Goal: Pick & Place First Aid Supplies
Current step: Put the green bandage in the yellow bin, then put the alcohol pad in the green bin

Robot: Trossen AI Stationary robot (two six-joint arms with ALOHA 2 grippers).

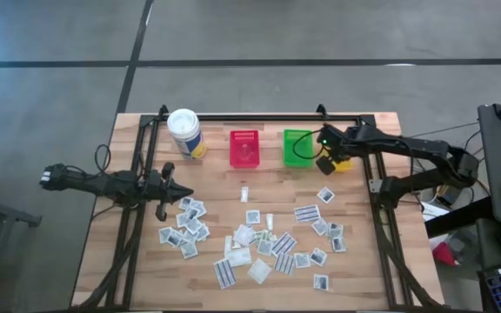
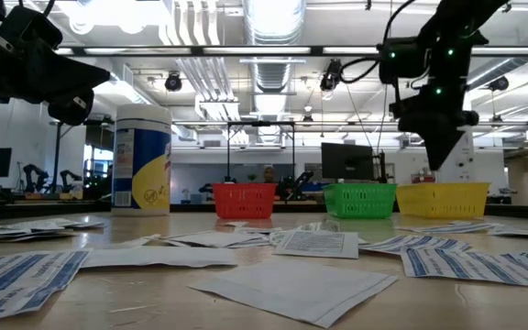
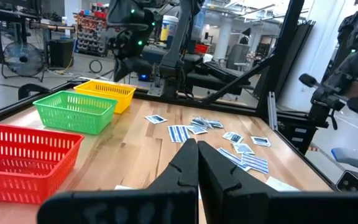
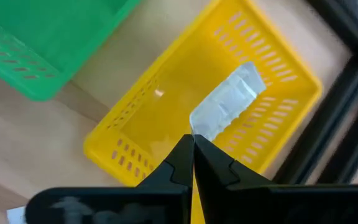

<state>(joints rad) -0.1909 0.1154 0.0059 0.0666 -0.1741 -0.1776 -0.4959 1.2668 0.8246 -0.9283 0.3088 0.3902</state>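
Nearest the front edge of the wooden table (image 1: 137, 261), the first aid packets (image 1: 259, 239) lie scattered flat — small white paper squares and oblongs, some with dark-blue stripes or print, several overlapping in the middle of the spread. One small packet (image 1: 244, 193) lies apart from the rest, farther back, between the heap and the bins.

At the left of the spread, the left gripper (image 1: 183, 192) hangs just beside the nearest packets, its two dark fingers (image 3: 185, 165) pressed together tip to tip with nothing between them; it touches no packet.

Farther back stands a row along the far edge: a white cylindrical canister (image 1: 184, 132) with a yellow label, upright, then a red bin (image 1: 243, 148), a green bin (image 1: 297, 147) and a yellow bin (image 1: 341, 163), the last mostly hidden from above by the right arm.

The right gripper (image 1: 329, 157) is over the yellow bin — its fingers (image 4: 182, 162) closed to a point. In the right wrist view a white packet (image 4: 225, 107) shows just past the fingertips, tilted against the bin's yellow inside; whether the tips pinch its edge or it lies free in the bin, I cannot tell.

Beyond the table, the low view shows a workshop room with monitors and ceiling lights.
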